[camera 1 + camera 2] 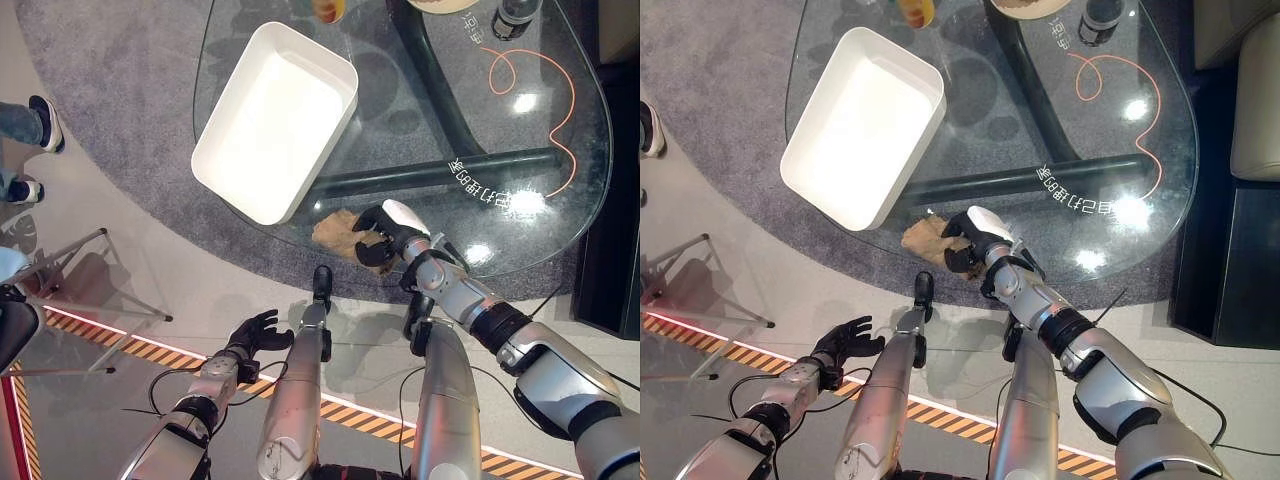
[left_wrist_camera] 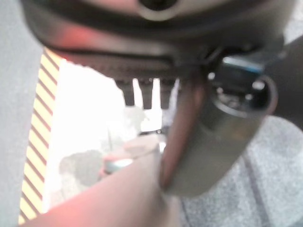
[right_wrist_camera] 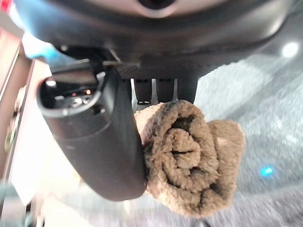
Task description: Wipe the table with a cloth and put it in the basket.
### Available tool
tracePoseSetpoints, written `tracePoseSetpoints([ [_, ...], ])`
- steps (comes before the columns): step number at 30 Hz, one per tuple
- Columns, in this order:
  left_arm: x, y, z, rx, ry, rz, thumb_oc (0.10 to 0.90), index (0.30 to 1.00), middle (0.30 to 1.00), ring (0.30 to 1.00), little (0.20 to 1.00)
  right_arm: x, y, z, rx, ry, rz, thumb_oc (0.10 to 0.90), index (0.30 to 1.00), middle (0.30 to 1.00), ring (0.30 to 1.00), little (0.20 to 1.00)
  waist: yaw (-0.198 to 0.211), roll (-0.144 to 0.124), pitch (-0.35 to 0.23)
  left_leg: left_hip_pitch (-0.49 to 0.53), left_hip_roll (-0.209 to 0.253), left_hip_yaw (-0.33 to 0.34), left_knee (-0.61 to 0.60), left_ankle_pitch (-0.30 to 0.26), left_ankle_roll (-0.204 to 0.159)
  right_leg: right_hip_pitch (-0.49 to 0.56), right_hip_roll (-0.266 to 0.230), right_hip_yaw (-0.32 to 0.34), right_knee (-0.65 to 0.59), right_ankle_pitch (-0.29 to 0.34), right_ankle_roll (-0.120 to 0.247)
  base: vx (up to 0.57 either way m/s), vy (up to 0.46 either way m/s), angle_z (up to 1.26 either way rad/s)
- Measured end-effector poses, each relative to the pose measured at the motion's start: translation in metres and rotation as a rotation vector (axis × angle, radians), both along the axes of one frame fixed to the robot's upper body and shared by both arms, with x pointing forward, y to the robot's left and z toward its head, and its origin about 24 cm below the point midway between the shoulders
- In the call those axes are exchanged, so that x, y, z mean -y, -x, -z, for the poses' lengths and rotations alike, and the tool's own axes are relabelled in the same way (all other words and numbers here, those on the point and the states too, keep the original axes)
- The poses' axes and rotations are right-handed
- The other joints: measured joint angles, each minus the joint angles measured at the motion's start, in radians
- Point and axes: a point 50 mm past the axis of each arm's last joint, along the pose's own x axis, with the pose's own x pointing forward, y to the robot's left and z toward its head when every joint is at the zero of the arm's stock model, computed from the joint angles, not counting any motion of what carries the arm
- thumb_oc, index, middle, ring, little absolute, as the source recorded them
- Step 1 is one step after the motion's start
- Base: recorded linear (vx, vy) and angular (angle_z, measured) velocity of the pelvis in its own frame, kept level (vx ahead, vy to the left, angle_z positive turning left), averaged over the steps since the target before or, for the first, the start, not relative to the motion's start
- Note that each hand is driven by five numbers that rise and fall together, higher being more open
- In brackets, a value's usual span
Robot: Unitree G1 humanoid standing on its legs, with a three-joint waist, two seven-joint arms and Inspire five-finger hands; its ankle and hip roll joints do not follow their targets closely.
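Observation:
A bunched brown cloth (image 1: pixel 336 231) lies on the glass table (image 1: pixel 560 215) near its front edge. My right hand (image 1: pixel 385 238) is curled round it, and the right wrist view shows the cloth (image 3: pixel 189 156) rolled up between thumb and fingers. A white rectangular basket (image 1: pixel 275 120), empty, stands on the table to the left of and beyond the cloth. Low at the left, off the table and above the floor, my left hand (image 1: pixel 252 335) hangs with its fingers relaxed and nothing in it.
An orange printed line loops across the right part of the glass. A dark bottle (image 1: pixel 512 18) and a cup (image 1: pixel 328 10) stand at the far edge. A person's shoes (image 1: pixel 40 120) show at the left, near a metal stand (image 1: pixel 90 290).

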Motion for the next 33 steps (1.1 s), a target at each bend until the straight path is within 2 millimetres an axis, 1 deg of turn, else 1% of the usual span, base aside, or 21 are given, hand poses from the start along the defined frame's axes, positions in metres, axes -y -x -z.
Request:
tracePoseSetpoints([
  [1, 0.0, 0.0, 0.0, 0.001, 0.0, 0.0, 0.8, 0.9, 0.9, 0.9, 0.9, 0.004, -0.001, -0.003, 0.022, -0.018, 0.029, 0.1, 0.3, 0.3, 0.3, 0.2, 0.0, 0.0, 0.0, 0.0, 0.0, 0.0, 0.0, 0.0, 0.0, 0.0, 0.0, 0.0, -0.001, 0.0, 0.0, 0.0, 0.0, 0.0],
  [6, -0.001, -0.002, -0.003, 0.014, -0.001, 0.003, 0.8, 0.9, 0.9, 0.9, 0.9, 0.057, -0.004, -0.034, 0.22, -0.13, 0.29, 0.1, 0.3, 0.3, 0.3, 0.2, 0.0, 0.0, 0.0, -0.018, 0.0, -0.002, 0.003, 0.001, 0.006, -0.006, 0.001, -0.006, -0.012, 0.006, 0.008, 0.0, 0.0, 0.0],
  [9, -0.002, -0.002, -0.004, 0.019, -0.003, 0.004, 0.8, 0.9, 0.9, 0.9, 0.9, 0.082, -0.002, -0.043, 0.29, -0.17, 0.409, 0.1, 0.3, 0.3, 0.3, 0.2, -0.002, 0.0, 0.0, -0.023, -0.003, -0.002, 0.009, -0.001, 0.009, -0.006, 0.002, -0.008, -0.014, 0.009, 0.006, 0.0, -0.001, 0.01],
  [10, -0.002, -0.002, -0.004, 0.02, -0.005, 0.004, 0.8, 0.9, 0.9, 0.9, 0.9, 0.093, -0.001, -0.046, 0.318, -0.18, 0.467, 0.1, 0.3, 0.3, 0.3, 0.2, -0.004, 0.0, 0.0, -0.029, -0.002, 0.001, 0.019, -0.002, 0.011, -0.006, 0.002, -0.01, -0.015, 0.01, 0.007, -0.01, -0.003, 0.03],
  [11, -0.004, -0.003, -0.005, 0.025, -0.007, 0.003, 0.8, 0.9, 0.9, 0.9, 0.9, 0.099, 0.0, -0.048, 0.333, -0.184, 0.496, 0.1, 0.3, 0.3, 0.3, 0.2, -0.003, 0.0, 0.001, -0.034, -0.001, 0.002, 0.027, -0.005, 0.016, -0.006, 0.002, -0.011, -0.015, 0.009, 0.007, -0.01, -0.001, 0.03],
  [14, -0.004, -0.004, -0.006, 0.027, -0.01, 0.009, 0.8, 0.9, 0.9, 0.9, 0.9, 0.11, 0.002, -0.051, 0.362, -0.203, 0.56, 0.1, 0.3, 0.3, 0.3, 0.2, -0.002, 0.0, 0.001, -0.035, -0.004, 0.004, 0.026, -0.005, 0.016, -0.006, 0.0, -0.011, -0.015, 0.011, 0.007, -0.03, 0.002, 0.0],
  [15, -0.004, -0.004, -0.006, 0.027, -0.01, 0.009, 0.8, 0.9, 0.9, 0.9, 0.9, 0.11, 0.002, -0.051, 0.362, -0.203, 0.56, 0.1, 0.3, 0.3, 0.3, 0.2, -0.002, 0.0, 0.001, -0.035, -0.004, 0.004, 0.026, -0.005, 0.016, -0.006, 0.0, -0.011, -0.015, 0.011, 0.007, 0.0, 0.0, 0.0],
  [16, -0.004, -0.004, -0.006, 0.028, -0.007, 0.004, 0.8, 0.9, 0.9, 0.9, 0.9, 0.115, 0.003, -0.052, 0.377, -0.234, 0.588, 0.1, 0.3, 0.3, 0.3, 0.2, -0.002, 0.0, 0.001, -0.038, -0.004, 0.004, 0.03, -0.01, 0.021, -0.008, 0.0, -0.011, -0.015, 0.01, 0.008, -0.08, -0.016, 0.0],
  [17, -0.004, -0.003, -0.006, 0.026, -0.006, 0.005, 0.8, 0.9, 0.9, 0.9, 0.9, 0.119, 0.004, -0.049, 0.369, -0.231, 0.603, 0.1, 0.3, 0.3, 0.3, 0.2, -0.001, 0.0, 0.001, -0.036, -0.004, 0.004, 0.034, -0.011, 0.022, -0.005, 0.001, -0.011, -0.015, 0.012, 0.008, 0.0, 0.0, 0.0],
  [18, -0.004, -0.003, -0.006, 0.027, -0.011, 0.012, 0.8, 0.9, 0.9, 0.9, 0.9, 0.125, 0.005, -0.047, 0.368, -0.235, 0.626, 0.1, 0.3, 0.3, 0.3, 0.2, 0.001, 0.0, 0.001, -0.037, -0.003, 0.004, 0.033, -0.007, 0.016, -0.006, 0.002, -0.011, -0.015, 0.016, 0.007, 0.07, -0.02, 0.01],
  [19, -0.004, -0.003, -0.006, 0.026, -0.011, 0.01, 0.8, 0.9, 0.9, 0.9, 0.9, 0.13, 0.006, -0.046, 0.367, -0.242, 0.648, 0.1, 0.3, 0.3, 0.3, 0.2, 0.0, 0.0, 0.001, -0.039, -0.003, 0.003, 0.037, -0.013, 0.023, -0.006, 0.001, -0.011, -0.015, 0.009, 0.01, 0.07, -0.024, 0.0],
  [21, -0.004, -0.002, -0.005, 0.027, -0.006, 0.01, 0.8, 0.9, 0.9, 0.9, 0.9, 0.139, 0.008, -0.042, 0.358, -0.254, 0.692, 0.1, 0.3, 0.3, 0.3, 0.2, 0.0, 0.0, 0.001, -0.039, -0.002, 0.002, 0.041, -0.014, 0.023, -0.004, 0.002, -0.011, -0.016, 0.015, 0.01, -0.09, -0.045, -0.01],
  [23, -0.005, -0.002, -0.006, 0.028, -0.007, 0.016, 0.8, 0.9, 0.9, 0.9, 0.9, 0.146, 0.009, -0.043, 0.361, -0.278, 0.729, 0.1, 0.3, 0.3, 0.3, 0.2, 0.0, 0.0, 0.001, -0.045, 0.0, 0.001, 0.041, -0.011, 0.023, -0.006, 0.005, -0.013, -0.023, 0.013, 0.012, -0.04, -0.058, -0.02],
  [24, -0.005, -0.002, -0.006, 0.03, -0.008, 0.017, 0.8, 0.9, 0.9, 0.9, 0.9, 0.15, 0.01, -0.043, 0.363, -0.307, 0.754, 0.1, 0.3, 0.3, 0.3, 0.2, 0.0, 0.0, 0.001, -0.048, 0.001, 0.0, 0.039, -0.01, 0.022, -0.008, 0.007, -0.014, -0.025, 0.022, 0.01, 0.07, -0.044, 0.0],
  [27, -0.006, -0.002, -0.007, 0.034, -0.006, 0.023, 0.8, 0.9, 0.9, 0.9, 0.9, 0.164, 0.016, -0.037, 0.365, -0.394, 0.858, 0.1, 0.3, 0.3, 0.3, 0.2, 0.0, 0.0, 0.001, -0.05, 0.0, -0.005, 0.047, -0.016, 0.021, -0.002, 0.008, -0.016, -0.032, 0.012, 0.016, 0.0, -0.027, 0.01],
  [30, -0.007, -0.003, -0.008, 0.035, -0.011, 0.027, 0.8, 0.9, 0.9, 0.9, 0.9, 0.17, 0.019, -0.035, 0.363, -0.434, 0.899, 0.1, 0.3, 0.3, 0.3, 0.2, -0.003, -0.003, 0.001, -0.052, -0.001, -0.004, 0.052, -0.02, 0.026, 0.001, 0.008, -0.016, -0.035, 0.012, 0.021, 0.02, -0.031, -0.01],
  [31, -0.008, -0.003, -0.009, 0.035, -0.014, 0.027, 0.8, 0.9, 0.9, 0.9, 0.9, 0.174, 0.021, -0.033, 0.365, -0.493, 0.939, 0.1, 0.3, 0.3, 0.3, 0.2, -0.004, -0.003, 0.001, -0.055, -0.001, -0.004, 0.062, -0.029, 0.028, 0.003, 0.009, -0.016, -0.037, 0.011, 0.025, -0.08, -0.037, -0.01],
  [32, -0.008, -0.002, -0.008, 0.031, -0.014, 0.028, 0.8, 0.9, 0.9, 0.9, 0.9, 0.176, 0.022, -0.032, 0.361, -0.51, 0.951, 0.1, 0.3, 0.3, 0.3, 0.2, -0.004, -0.004, 0.001, -0.053, -0.001, -0.004, 0.062, -0.031, 0.028, 0.007, 0.009, -0.015, -0.037, 0.016, 0.027, -0.08, -0.05, -0.02],
  [33, -0.009, -0.003, -0.009, 0.033, -0.02, 0.032, 0.8, 0.9, 0.9, 0.9, 0.9, 0.178, 0.023, -0.031, 0.362, -0.552, 0.969, 0.1, 0.3, 0.3, 0.3, 0.2, -0.003, -0.007, 0.002, -0.054, -0.001, -0.004, 0.062, -0.025, 0.024, 0.007, 0.01, -0.018, -0.04, 0.024, 0.022, 0.0, -0.043, 0.01],
])
